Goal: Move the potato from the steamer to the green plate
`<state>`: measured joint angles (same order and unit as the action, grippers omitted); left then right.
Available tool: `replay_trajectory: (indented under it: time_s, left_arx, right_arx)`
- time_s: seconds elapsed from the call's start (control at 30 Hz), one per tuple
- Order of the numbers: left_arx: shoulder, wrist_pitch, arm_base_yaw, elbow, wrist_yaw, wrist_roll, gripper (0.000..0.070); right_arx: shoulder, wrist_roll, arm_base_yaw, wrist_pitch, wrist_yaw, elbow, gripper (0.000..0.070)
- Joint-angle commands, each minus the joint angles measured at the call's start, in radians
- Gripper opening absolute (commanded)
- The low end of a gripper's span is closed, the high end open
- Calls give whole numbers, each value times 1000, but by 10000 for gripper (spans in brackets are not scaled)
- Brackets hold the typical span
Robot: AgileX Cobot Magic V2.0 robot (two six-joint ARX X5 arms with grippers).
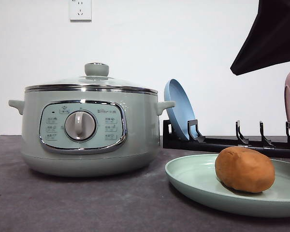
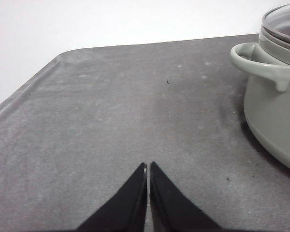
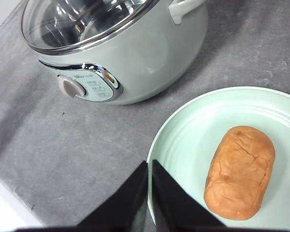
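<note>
Grey table (image 1: 77,203) bore lidded steamer (image 1: 89,128) at left, green plate (image 1: 198,181) just beside it at right. Potato (image 1: 244,169) lay on the plate, apart from steamer. Left tool (image 2: 148,166) and right tool (image 3: 149,164) both closed tight, holding nothing, above the table.

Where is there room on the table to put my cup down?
There is bare grey table to the left of the steamer, out to the table's edge, and a strip in front of it. On the right it is crowded: the green plate holds the potato, and behind it stands the black rack with a blue plate.
</note>
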<state>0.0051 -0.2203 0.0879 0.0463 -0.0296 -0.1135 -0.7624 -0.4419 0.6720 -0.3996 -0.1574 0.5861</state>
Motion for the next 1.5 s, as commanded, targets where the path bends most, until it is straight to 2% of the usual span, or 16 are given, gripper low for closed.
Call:
replay_trajectory:
  time_s: [0.0,0.17,0.37,0.47,0.53,0.67,0.83,1.03,1.17,1.27,1.47]
  left_arx:
    - [-2,-13,3,-18,-5,2,0]
    - [-2,-13,3,-18,-5,2,0]
    - [-2,-13,3,-18,-5,2,0]
    - [-2,-13,3,-18,-5,2,0]
    - [-2,-13,3,-18,-5,2,0]
    - [-2,-13,3,-18,-5,2,0]
    - [-2,-13,3,-18,-5,2,0]
    - [-2,-13,3,-18,-5,2,0]
    - [-2,-13,3,-18,-5,2,0]
    - [-2,-13,3,-18,-5,2,0]
    - [-2,-13,3,-18,-5,2,0]
  right_arx:
    - [-5,8,6,11,1,11,0]
    - [-5,8,6,11,1,11,0]
    - [-5,42,6,10,2,11,0]
    - [16,103,-21,17,49,11,0]
    - [36,122,-62,40,88,10,0]
    - [115,160,-196,71,90,9,0]
    - [237,287,-387,69,80,8,0]
    - [374,407,-561,67,53,-7,0]
    - [456,434,-635,88,52,-75,0]
    - [524,434,-677,158,53,-168,0]
    - [646,428,-694,294,53,-353,0]
